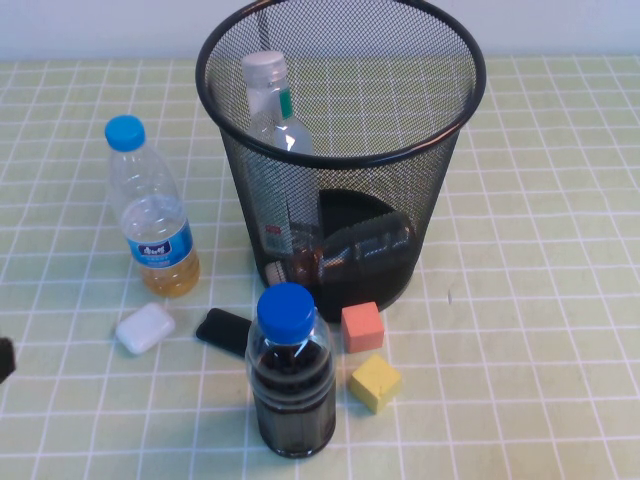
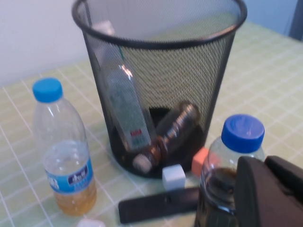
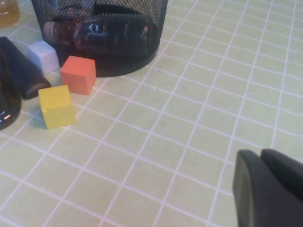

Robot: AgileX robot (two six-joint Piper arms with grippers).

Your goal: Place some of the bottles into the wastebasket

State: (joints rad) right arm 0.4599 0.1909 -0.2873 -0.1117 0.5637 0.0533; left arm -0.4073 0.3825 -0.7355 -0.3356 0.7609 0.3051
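Where the counter (image 1: 540, 330) runs back under its pale green cloth ruled with white grid lines, we see it end at a plain light wall along the far edge. Largest on it is the wastebasket (image 1: 440, 180), a round black wire-mesh bin tapering to a solid base, standing upright at the middle rear. Inside it we find both task bottles: the taller bottle (image 1: 272, 110), white-capped with a green neck band, leans upright against the bin's left inner wall, and the small bottle (image 1: 345, 252) with the brown neck wrap lies on its side at the bottom, its white cap toward the bin's left front. To the left of the bin stands a blue-capped clear bottle (image 1: 152, 215) with a blue label and a little amber liquid. Nearer us, just in front of the bin, stands a blue-capped bottle of dark liquid (image 1: 290, 375). Between those two lie a flat black object (image 1: 224, 330) and a white case (image 1: 145, 328). An orange cube (image 1: 362, 327) sits against the bin's base, with a yellow cube (image 1: 375, 382) just in front of it. The left gripper (image 2: 270, 194) hangs close beside the dark bottle and the right gripper (image 3: 267, 189) sits low over bare cloth well to the right of the cubes; both pairs of jaws are shut on nothing.
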